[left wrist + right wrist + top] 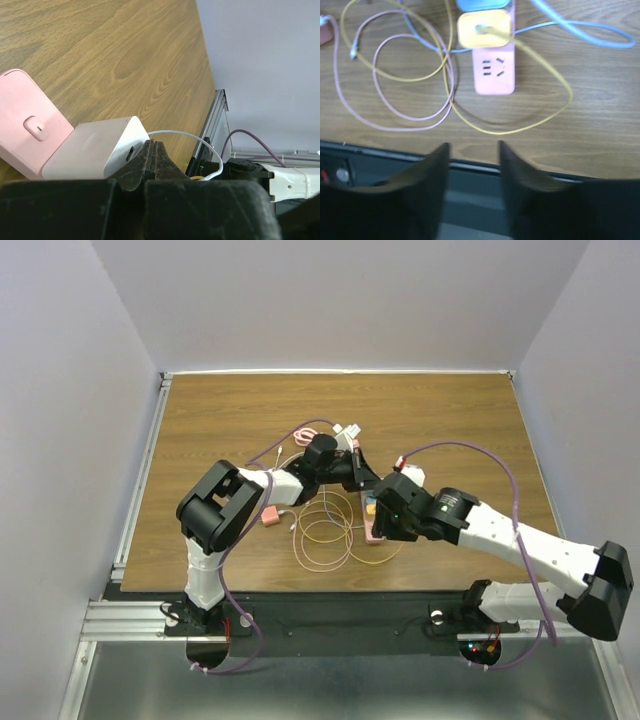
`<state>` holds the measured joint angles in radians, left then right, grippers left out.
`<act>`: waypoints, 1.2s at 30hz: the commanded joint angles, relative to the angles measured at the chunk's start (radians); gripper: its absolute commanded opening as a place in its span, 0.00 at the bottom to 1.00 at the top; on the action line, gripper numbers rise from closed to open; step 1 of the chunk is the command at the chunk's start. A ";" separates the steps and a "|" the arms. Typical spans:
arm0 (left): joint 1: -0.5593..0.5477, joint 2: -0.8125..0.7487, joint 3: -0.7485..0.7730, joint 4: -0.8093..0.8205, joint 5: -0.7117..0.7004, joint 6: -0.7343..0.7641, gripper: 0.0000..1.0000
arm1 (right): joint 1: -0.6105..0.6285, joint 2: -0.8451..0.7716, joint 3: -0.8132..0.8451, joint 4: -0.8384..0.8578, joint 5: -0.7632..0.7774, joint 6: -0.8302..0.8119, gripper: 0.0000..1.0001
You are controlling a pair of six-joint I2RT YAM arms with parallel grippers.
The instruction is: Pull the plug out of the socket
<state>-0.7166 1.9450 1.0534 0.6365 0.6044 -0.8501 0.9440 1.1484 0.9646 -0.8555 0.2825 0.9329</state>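
Two arms meet over a wooden table (450,420), where the pink socket (493,75) lies mid-table, one end toward the arms' bases. The right gripper (472,150) hangs above that end, fingers spread, holding nothing. The left gripper (151,150), fingers pressed together, sits just beside a white plug (95,147) seated near the socket's far end. A yellow plug (484,27) sits one outlet in from the near end, its yellow cable (555,107) looping loose.

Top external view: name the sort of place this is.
Probably a robot test cell: a wooden table with aluminium rails, boxed in by plain grey walls, two robot arms mounted at its near edge.
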 commanded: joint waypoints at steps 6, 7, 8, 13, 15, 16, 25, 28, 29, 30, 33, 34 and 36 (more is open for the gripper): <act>0.037 0.006 -0.144 -0.012 -0.003 0.022 0.00 | -0.001 0.158 0.095 0.055 0.125 -0.020 0.75; 0.039 0.006 -0.142 -0.009 0.000 0.020 0.00 | -0.001 0.187 0.100 0.061 0.130 -0.023 0.75; 0.039 0.008 -0.142 -0.009 0.003 0.019 0.00 | -0.001 0.200 0.103 0.073 0.138 -0.026 0.75; 0.039 0.014 -0.148 -0.006 0.011 0.023 0.00 | -0.002 0.295 0.154 0.084 0.213 -0.048 0.76; 0.039 0.015 -0.155 -0.006 0.014 0.026 0.00 | -0.001 0.351 0.174 0.082 0.248 -0.062 0.76; 0.039 0.015 -0.161 -0.006 0.014 0.028 0.00 | -0.001 0.370 0.184 0.082 0.257 -0.065 0.77; 0.042 0.019 -0.181 -0.006 0.026 0.037 0.00 | -0.001 0.501 0.240 0.078 0.333 -0.085 0.77; 0.043 0.017 -0.179 -0.006 0.032 0.039 0.00 | -0.002 0.494 0.238 0.078 0.336 -0.098 0.77; 0.045 0.017 -0.181 -0.005 0.035 0.039 0.00 | -0.004 0.490 0.244 0.067 0.328 -0.106 0.77; 0.045 0.015 -0.179 -0.008 0.035 0.037 0.00 | -0.004 0.484 0.247 0.059 0.316 -0.103 0.76; 0.045 0.015 -0.173 -0.008 0.037 0.039 0.00 | -0.004 0.419 0.221 0.046 0.320 -0.079 0.76; 0.043 0.015 -0.173 -0.009 0.038 0.040 0.00 | -0.004 0.407 0.206 0.046 0.323 -0.077 0.75; 0.045 0.022 -0.165 -0.012 0.044 0.037 0.00 | -0.004 0.393 0.181 0.042 0.328 -0.077 0.75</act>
<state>-0.6785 1.9285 0.9306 0.8261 0.6483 -0.8742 0.9501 1.6005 1.1683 -0.8066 0.5518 0.8417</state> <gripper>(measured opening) 0.019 0.756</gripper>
